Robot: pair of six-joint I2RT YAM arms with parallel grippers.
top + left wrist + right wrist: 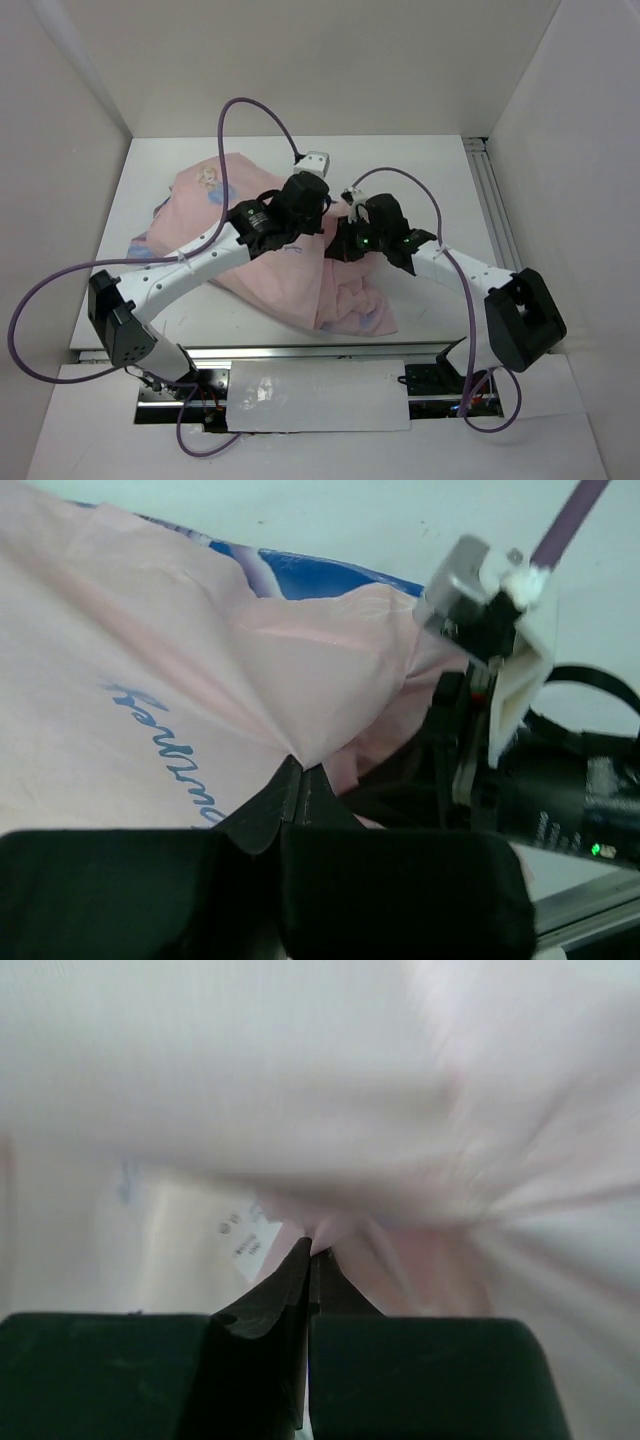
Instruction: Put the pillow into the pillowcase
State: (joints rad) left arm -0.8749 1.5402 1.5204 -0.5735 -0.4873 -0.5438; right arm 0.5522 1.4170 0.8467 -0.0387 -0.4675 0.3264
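Note:
The pillowcase [270,280] lies bunched in the middle of the table, pale pink side up, with blue showing at its left edge. My left gripper [318,228] is shut on a pinched fold of the pink fabric [150,680], and the blue side [320,575] shows behind it. My right gripper [338,240] is right beside the left one. It is shut on a pinch of pale pink fabric [480,1160]. A small white printed tag [248,1240] sits just left of its tips. The pillow does not show as such. The right wrist view is blurred.
White enclosure walls stand on three sides. A metal rail [495,210] runs along the table's right side and another [300,350] along the near edge. Purple cables [250,105] loop above both wrists. The right wrist camera [480,590] is close to my left gripper.

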